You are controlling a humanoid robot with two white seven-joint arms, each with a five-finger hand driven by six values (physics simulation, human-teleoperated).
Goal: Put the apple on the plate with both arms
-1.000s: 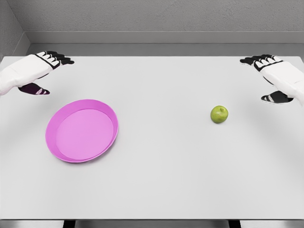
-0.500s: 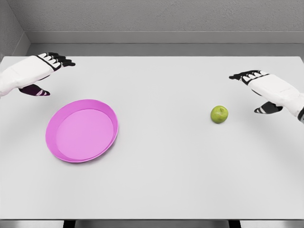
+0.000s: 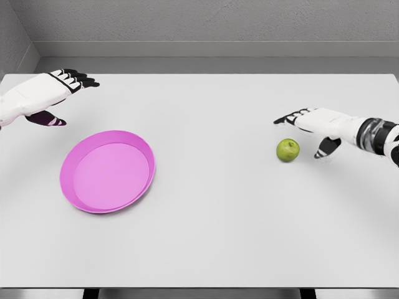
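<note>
1. One left hand [image 3: 43, 93], fingers spread and empty, parked over the worktop [image 3: 212, 212] at far left, unchanged from a second ago.
2. One pink plate [image 3: 146, 149], vacant, left of centre.
3. One green apple [image 3: 288, 150], on the worktop, well apart from the plate.
4. One right hand [image 3: 315, 124], fingers released, newly advanced to just beside the apple; a grasp looks imminent.

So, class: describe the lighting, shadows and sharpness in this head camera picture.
Head view: flat, even light with no glare on the white table; the small green apple and round pink plate cast only faint, soft shadows. The right hand looks slightly smeared at the wrist; the left hand is crisp.
</note>
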